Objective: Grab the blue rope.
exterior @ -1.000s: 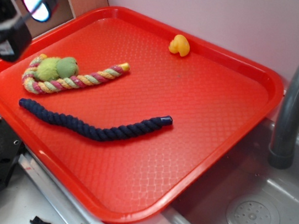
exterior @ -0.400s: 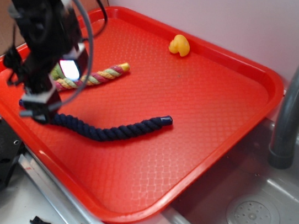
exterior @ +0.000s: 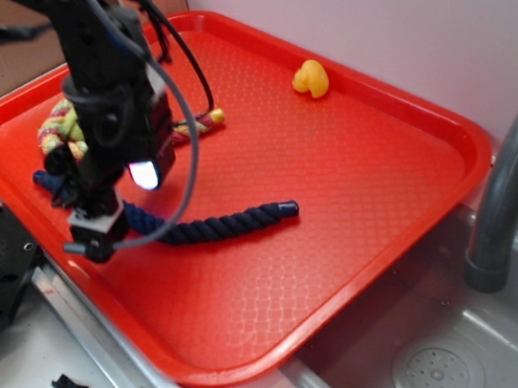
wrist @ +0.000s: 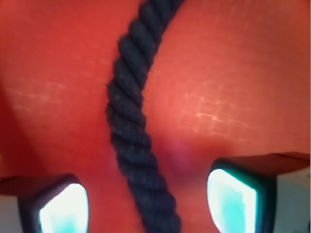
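Note:
The blue rope (exterior: 216, 224), dark navy and twisted with a capped end at the right, lies across the red tray (exterior: 356, 188). My gripper (exterior: 90, 228) hangs low over the rope's left part, near the tray's front left rim. In the wrist view the rope (wrist: 133, 126) runs straight between my two fingertips, which stand apart on either side of it without touching it. The gripper (wrist: 148, 206) is open. The arm hides a stretch of the rope near its left end in the exterior view.
A pink-yellow-green striped rope (exterior: 65, 133) lies behind the arm at the tray's left, partly hidden. A yellow rubber duck (exterior: 311, 78) sits at the tray's back. A grey faucet (exterior: 513, 172) and sink (exterior: 436, 373) are at the right.
The arm has swung in from the upper left and come down over the blue rope's left part. The rope has not moved.

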Available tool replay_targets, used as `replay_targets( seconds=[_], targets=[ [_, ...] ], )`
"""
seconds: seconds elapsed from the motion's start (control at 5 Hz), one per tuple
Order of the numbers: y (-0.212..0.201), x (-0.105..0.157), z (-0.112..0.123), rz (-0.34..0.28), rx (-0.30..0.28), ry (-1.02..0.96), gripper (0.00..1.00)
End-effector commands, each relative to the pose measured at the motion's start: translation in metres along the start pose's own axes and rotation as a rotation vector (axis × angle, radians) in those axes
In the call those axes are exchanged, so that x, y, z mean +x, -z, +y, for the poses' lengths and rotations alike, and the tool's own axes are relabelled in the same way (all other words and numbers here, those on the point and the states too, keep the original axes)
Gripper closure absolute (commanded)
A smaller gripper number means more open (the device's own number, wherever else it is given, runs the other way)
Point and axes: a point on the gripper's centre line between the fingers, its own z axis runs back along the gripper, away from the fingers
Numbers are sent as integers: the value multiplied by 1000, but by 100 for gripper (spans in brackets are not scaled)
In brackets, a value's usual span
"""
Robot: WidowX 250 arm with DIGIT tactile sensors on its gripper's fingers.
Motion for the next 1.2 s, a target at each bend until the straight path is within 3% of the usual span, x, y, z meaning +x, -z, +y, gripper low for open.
replay_targets(
  seconds=[0.0,0.2,0.4,0.6,1.0],
  targets=[
    [12,8,-5,42,14,29,22],
    [16,9,-6,46,25,31,100],
    [18,8,-4,20,-9,13,100],
    [6,5,2,110,-21,-109,100],
    [-92,2,3,-16,18,-606,100]
  ],
)
